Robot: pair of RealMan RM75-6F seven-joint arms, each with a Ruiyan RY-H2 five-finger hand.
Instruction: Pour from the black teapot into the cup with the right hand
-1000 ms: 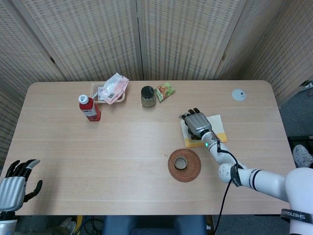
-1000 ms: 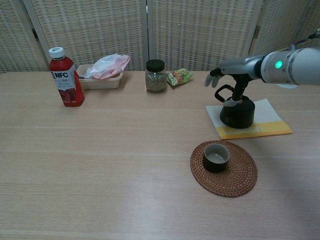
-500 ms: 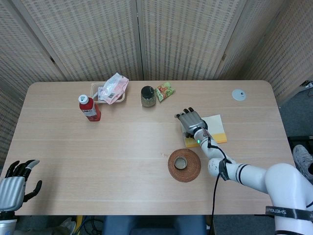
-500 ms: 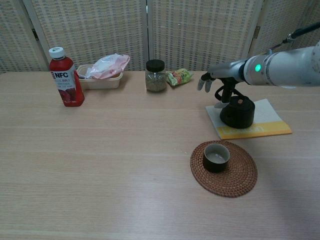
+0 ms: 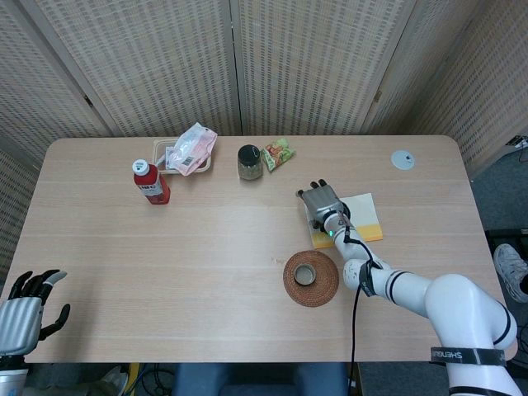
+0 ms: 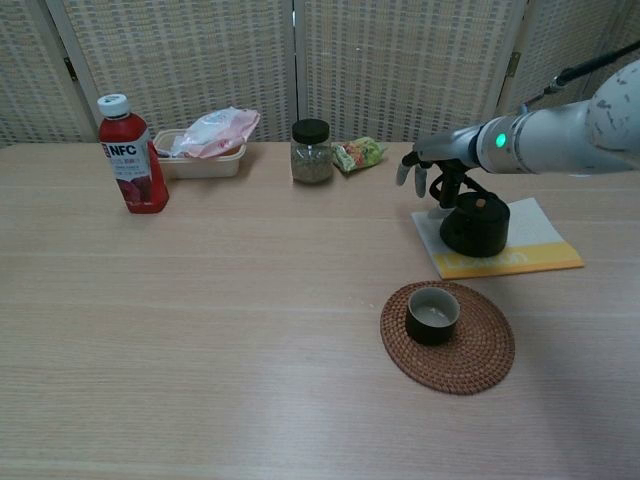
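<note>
The black teapot stands on a yellow and white mat right of centre. My right hand hovers at its upper left, by the looped handle, fingers apart and hanging down; no grip shows. From the head view the right hand covers most of the pot. The dark cup sits upright on a round woven coaster, nearer than the pot; in the head view the cup lies below the hand. My left hand hovers over the table's near left corner, fingers spread, holding nothing.
Along the far side stand a red juice bottle, a tray with a pink bag, a dark-lidded jar and a green snack packet. A small white disc lies at the far right.
My right hand has slid left from above the teapot to its handle side, and the forearm has swung in. Teapot, cup and left hand stay where they were.
</note>
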